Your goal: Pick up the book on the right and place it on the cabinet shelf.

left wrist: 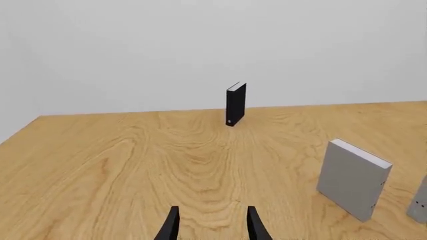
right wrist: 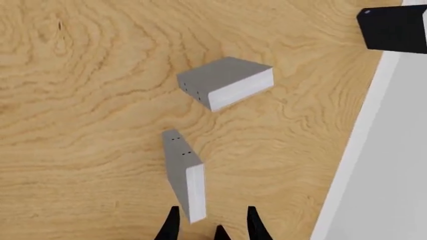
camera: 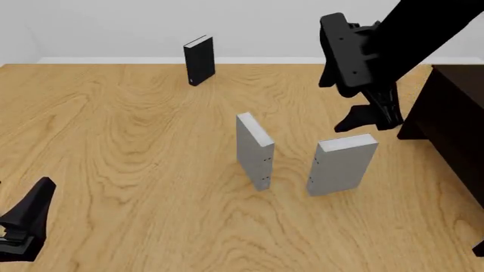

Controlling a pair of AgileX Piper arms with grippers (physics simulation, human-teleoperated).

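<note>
The book on the right [camera: 344, 164], a thick light grey hardcover, stands upright on the table. It shows just ahead of the fingers in the right wrist view [right wrist: 181, 170] and as a sliver in the left wrist view [left wrist: 419, 200]. My right gripper [camera: 370, 120] is open and empty, hovering just above and behind the book's top edge. The dark cabinet shelf [camera: 454, 113] stands at the right edge. My left gripper [camera: 26, 226] is open and empty, low at the near left, far from the books.
A second grey book [camera: 255, 148] stands upright just left of the right one; it also shows in both wrist views [left wrist: 352, 177] [right wrist: 227, 82]. A black book [camera: 198, 59] stands at the table's far edge.
</note>
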